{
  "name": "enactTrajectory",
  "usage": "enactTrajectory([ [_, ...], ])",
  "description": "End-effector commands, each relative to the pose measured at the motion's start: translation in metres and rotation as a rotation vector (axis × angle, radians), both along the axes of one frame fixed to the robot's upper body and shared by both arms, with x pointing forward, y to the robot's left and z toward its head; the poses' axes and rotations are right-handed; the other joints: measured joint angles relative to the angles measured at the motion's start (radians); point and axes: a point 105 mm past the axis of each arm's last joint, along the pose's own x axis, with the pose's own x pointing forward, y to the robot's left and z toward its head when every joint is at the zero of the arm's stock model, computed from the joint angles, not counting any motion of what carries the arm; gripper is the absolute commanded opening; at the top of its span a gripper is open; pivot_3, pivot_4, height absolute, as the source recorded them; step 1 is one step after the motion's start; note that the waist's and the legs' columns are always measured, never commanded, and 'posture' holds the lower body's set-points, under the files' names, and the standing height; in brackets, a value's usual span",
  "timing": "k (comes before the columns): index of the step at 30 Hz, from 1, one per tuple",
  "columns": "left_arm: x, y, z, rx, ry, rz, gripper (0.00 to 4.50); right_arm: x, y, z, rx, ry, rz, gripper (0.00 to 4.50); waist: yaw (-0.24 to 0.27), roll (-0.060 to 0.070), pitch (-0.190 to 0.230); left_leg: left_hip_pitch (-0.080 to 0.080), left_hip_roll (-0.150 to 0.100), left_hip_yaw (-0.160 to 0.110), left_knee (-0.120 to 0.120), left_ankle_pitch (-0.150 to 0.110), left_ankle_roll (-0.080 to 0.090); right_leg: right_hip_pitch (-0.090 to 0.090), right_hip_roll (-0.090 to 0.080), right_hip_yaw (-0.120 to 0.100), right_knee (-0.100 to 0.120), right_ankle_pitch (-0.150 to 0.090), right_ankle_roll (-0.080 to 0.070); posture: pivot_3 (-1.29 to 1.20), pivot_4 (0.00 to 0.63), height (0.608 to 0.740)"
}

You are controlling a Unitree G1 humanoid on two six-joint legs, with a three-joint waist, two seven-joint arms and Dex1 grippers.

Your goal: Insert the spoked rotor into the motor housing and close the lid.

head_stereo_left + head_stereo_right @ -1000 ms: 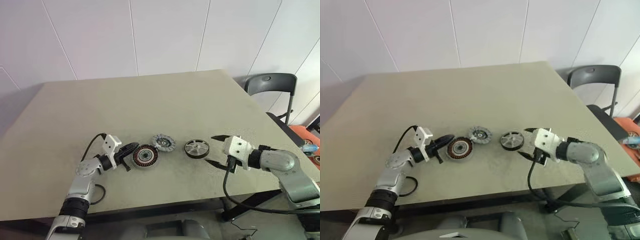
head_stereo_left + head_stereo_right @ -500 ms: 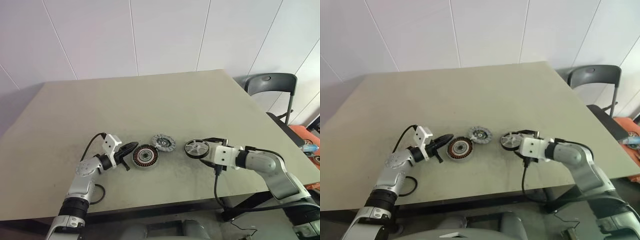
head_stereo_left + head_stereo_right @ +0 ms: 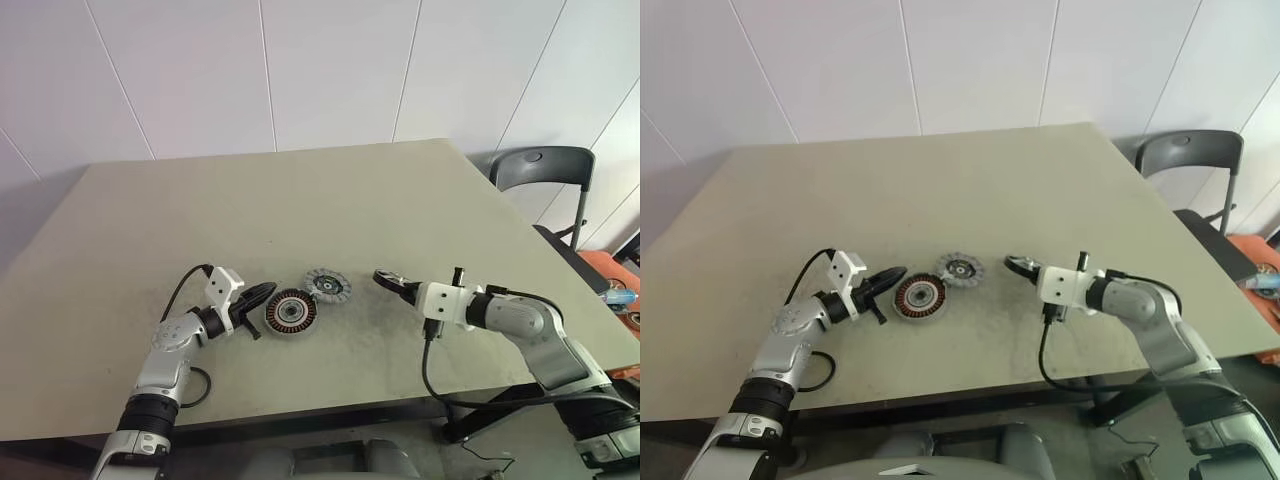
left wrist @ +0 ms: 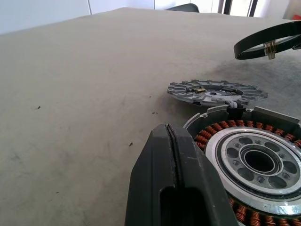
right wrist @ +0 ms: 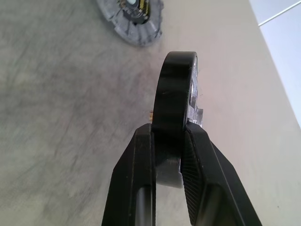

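Rotor and housing are well apart, and that gap decides the next move. The spoked rotor, a black-rimmed ring with silver spokes (image 3: 392, 283), is pinched by its rim in the right tool (image 5: 168, 136). The two black fingers are clamped on either face of the rim, and the ring is lifted clear of the beige desk (image 3: 300, 200).

The motor housing, a dark-rimmed round puck with reddish copper windings and a silver centre (image 3: 291, 312), lies flat on the desk with its open face up. The rotor hangs to the robot's right of the housing and a little farther from the robot. A flat grey ribbed metal disc, probably the lid (image 3: 327, 285), lies between them, just beside the housing on its far right side.

The left tool (image 3: 262, 297) is pressed together, holding nothing. Its tip rests at the housing's rim on the robot's left, as if to brace it.

The right arm likely has to carry the rotor leftward, past the grey disc. It would then need to level the ring and centre it over the housing before lowering. A tilted ring would likely catch on the windings.
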Motion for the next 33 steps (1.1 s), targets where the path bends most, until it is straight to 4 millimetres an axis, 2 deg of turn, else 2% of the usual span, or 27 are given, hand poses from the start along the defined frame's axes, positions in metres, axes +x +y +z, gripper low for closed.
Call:
enactTrajectory([
  [1, 0.006, 0.006, 0.014, 0.002, -0.061, 0.014, 0.0, 0.01, 0.017, 0.041, 0.116, -0.146, 0.025, 0.42, 0.0, 0.0, 0.0, 0.0, 0.0, 0.0, 0.0, 0.0, 0.0, 0.0, 0.0, 0.0, 0.0, 0.0, 0.0, 0.0, 0.0, 0.74],
  [4, 0.007, 0.013, 0.015, 0.006, -0.061, 0.026, 0.0, 0.013, 0.032, 0.05, 0.142, -0.206, 0.056, 0.42, -0.001, 0.0, 0.0, 0.0, 0.0, 0.0, 0.0, 0.0, 0.0, 0.0, 0.0, 0.0, 0.0, 0.001, -0.001, 0.0, 0.0, 0.74],
  [7, 0.009, 0.018, 0.016, 0.019, -0.063, 0.035, 0.0, 0.013, 0.056, 0.044, 0.096, -0.244, 0.156, 0.42, -0.001, 0.0, 0.0, 0.0, 0.0, 0.0, 0.0, 0.0, 0.0, 0.0, 0.0, 0.0, 0.0, 0.0, -0.001, 0.0, 0.0, 0.74],
  [12, 0.014, 0.019, 0.026, 0.027, -0.088, 0.033, 0.0, 0.016, 0.096, 0.036, 0.164, -0.155, 0.249, 0.42, -0.002, 0.0, 0.0, 0.0, 0.001, 0.0, 0.0, 0.0, 0.0, -0.001, 0.001, 0.0, 0.0, 0.001, -0.001, 0.0, 0.0, 0.74],
  [17, 0.011, 0.014, 0.034, 0.025, -0.107, 0.012, 0.0, 0.009, 0.129, 0.022, 0.154, -0.089, 0.383, 0.42, -0.002, 0.0, 0.0, 0.0, 0.001, -0.001, 0.0, 0.0, 0.0, -0.002, 0.001, 0.001, 0.0, 0.002, -0.002, 0.0, 0.0, 0.74],
  [20, 0.005, 0.014, 0.037, 0.02, -0.102, -0.004, 0.0, 0.002, 0.136, 0.017, 0.153, -0.038, 0.44, 0.42, -0.003, 0.0, 0.0, -0.001, 0.001, -0.001, -0.001, 0.0, 0.0, -0.003, 0.001, 0.001, 0.001, 0.002, -0.002, 0.0, 0.0, 0.74],
  [25, 0.003, 0.025, 0.038, 0.049, -0.086, 0.02, 0.0, -0.013, 0.146, 0.013, 0.117, -0.025, 0.572, 0.42, -0.006, 0.0, 0.0, 0.0, 0.001, -0.001, -0.001, 0.0, 0.0, -0.003, 0.002, 0.001, 0.001, 0.002, -0.002, 0.0, 0.0, 0.74],
  [33, 0.002, 0.019, 0.049, 0.048, -0.094, 0.023, 0.0, -0.016, 0.163, 0.019, 0.155, -0.089, 0.648, 0.42, -0.009, 0.0, 0.0, 0.001, 0.003, -0.001, -0.001, 0.0, 0.0, -0.003, 0.006, 0.001, 0.001, 0.004, -0.006, 0.0, 0.0, 0.74],
])
